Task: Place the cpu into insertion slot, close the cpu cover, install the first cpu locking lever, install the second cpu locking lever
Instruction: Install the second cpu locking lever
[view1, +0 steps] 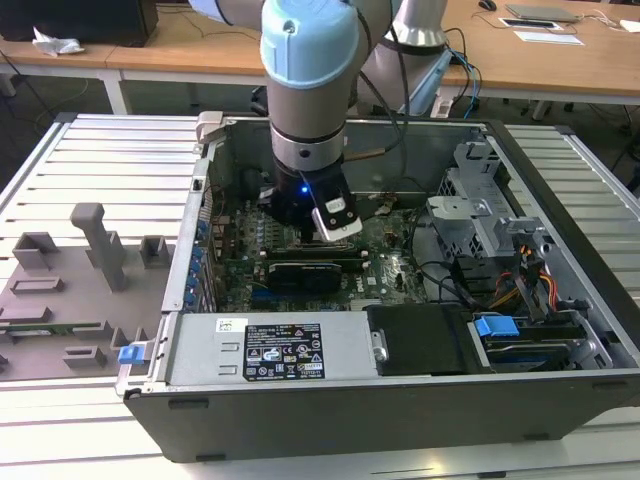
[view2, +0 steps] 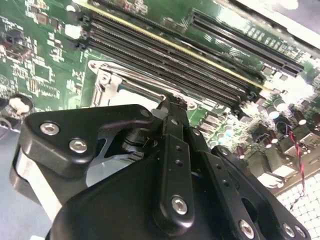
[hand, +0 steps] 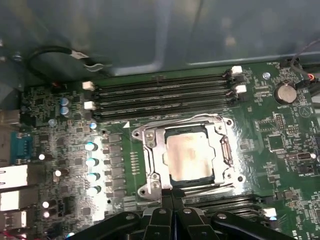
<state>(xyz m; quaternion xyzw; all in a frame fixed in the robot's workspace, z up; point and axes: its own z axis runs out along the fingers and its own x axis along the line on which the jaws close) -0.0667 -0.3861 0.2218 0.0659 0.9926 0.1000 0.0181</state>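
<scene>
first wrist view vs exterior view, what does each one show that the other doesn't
First wrist view alone: the cpu lying in the insertion slot, the silver cpu cover framing it, and rows of memory slots alongside.

Exterior view alone: the whole open computer case, the power supply, the drive bay, and the arm reaching down.

Both: the green motherboard and the tool over it.

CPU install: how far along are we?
Done: the cpu sits in the insertion slot, and the cpu cover lies flat around it. In hand: nothing; the gripper, jaws shut, sits at the socket's edge. Whether either locking lever is latched cannot be told.
</scene>
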